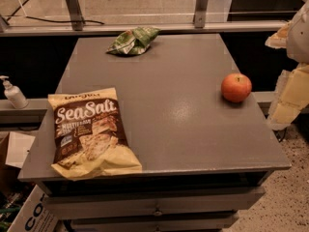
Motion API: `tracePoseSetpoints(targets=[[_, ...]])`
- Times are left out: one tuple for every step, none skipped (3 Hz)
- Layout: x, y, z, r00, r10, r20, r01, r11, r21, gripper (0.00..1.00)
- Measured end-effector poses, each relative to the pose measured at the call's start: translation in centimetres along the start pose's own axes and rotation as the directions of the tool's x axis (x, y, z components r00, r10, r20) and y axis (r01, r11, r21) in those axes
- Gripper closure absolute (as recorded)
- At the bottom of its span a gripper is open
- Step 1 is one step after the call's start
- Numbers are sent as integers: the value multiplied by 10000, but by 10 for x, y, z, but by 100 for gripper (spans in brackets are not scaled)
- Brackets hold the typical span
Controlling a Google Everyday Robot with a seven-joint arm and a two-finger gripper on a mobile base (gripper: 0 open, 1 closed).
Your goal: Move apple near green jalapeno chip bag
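One small round red-orange apple (236,87) (firm, smooth, apt to roll) is judged best taken across its middle; the pale gripper (288,98), state not discernible, is seen apart to its right.

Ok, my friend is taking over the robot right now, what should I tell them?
The gripper is off the table's right side, not touching the apple.
The apple sits on the table near its right edge.
The green jalapeno chip bag lies at the far edge, well apart from it.
Done: nothing yet.
Left: grasp the apple, carry it over, set it beside the bag.
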State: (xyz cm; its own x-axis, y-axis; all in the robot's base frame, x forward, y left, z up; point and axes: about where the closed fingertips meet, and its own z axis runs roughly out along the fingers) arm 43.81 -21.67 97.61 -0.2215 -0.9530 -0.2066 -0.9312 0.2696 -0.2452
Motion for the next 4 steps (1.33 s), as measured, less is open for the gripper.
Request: tracePoseSetpoints(targets=[[0, 0, 0, 10000, 0, 1, 0, 10000, 2, 0], [-1, -6, 1, 9997, 37, 229, -39, 10000, 70, 0], [-6, -30, 20, 9975, 141, 688, -148, 9998, 107, 0], [-7, -62, 48, 9926, 469, 1118, -460, 9989, -103, 0]])
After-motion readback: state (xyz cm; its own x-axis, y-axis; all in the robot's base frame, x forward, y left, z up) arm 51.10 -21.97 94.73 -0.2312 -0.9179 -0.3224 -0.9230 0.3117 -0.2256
